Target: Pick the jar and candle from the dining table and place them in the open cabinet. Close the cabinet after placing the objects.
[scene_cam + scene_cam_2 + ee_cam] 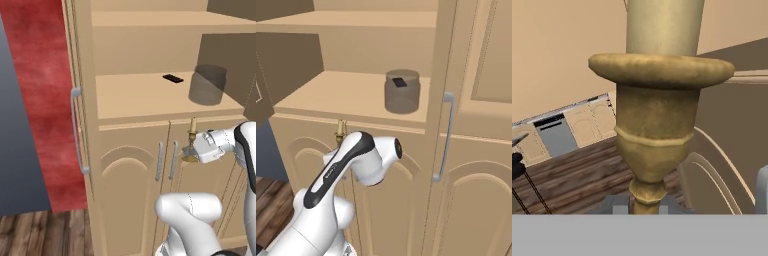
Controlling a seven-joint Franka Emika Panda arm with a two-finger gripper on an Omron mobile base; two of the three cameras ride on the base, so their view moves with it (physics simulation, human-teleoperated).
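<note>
With the jar [207, 84] already on the open cabinet [125, 100] shelf, the gripper [192, 150], clamped tight on the candle [192, 142], holds it near the lower doors, shelving and door-closing remaining.

One jar [207, 84] stands on the cabinet [130, 175] shelf, and one small flat black object [173, 78] lies by it. One candle [192, 131] in one brass holder. Two arched lower doors, two slim handles [166, 160] between them, and one long bar handle [76, 130] on the open door's edge.
</note>
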